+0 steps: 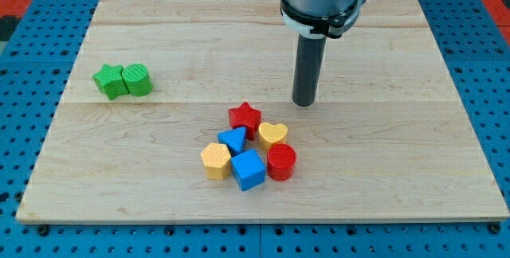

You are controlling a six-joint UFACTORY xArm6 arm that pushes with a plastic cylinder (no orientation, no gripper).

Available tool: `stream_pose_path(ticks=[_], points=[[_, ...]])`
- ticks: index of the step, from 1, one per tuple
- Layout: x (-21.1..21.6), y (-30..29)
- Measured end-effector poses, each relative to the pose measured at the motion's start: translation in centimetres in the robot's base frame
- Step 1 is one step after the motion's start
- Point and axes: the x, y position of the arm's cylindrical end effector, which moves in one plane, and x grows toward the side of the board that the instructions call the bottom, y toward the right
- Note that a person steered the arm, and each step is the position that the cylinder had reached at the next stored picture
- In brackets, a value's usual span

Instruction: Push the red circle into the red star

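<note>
Wooden worktop (159, 170) carrying eight blocks. No fingers here, only my tip (304, 103), standing just up-right of red star (245, 116). Red circle (281, 162) below yellow heart (272, 134), apart from star. Also blue triangle (233, 139), blue cube (249, 170), yellow hexagon (215, 161), green star (108, 81), green circle (137, 80).

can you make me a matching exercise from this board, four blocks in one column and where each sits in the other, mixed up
Column one:
1. red star
2. red circle
3. green star
4. blue cube

Column two:
A. far on the view's left, touching the green circle
B. bottom of the cluster, between the yellow hexagon and the red circle
C. top of the cluster
D. the cluster's right edge, just below the yellow heart

Pairs: 1-C, 2-D, 3-A, 4-B
</note>
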Motion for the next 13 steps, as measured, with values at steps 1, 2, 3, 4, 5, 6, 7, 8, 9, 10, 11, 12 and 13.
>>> stream_pose_path(ticks=[1,2,3,4,5,6,7,8,9,10,11,12,13], points=[[-0.3,6.0],[6.8,11.3],[15.3,7.3],[15.1,0.2],[10.6,-2.8],[7.3,-4.9],[6.9,-5.9],[8.4,-3.3],[8.3,-3.3],[8.2,-3.6],[8.2,-3.6],[7.5,-3.8],[7.1,-4.6]])
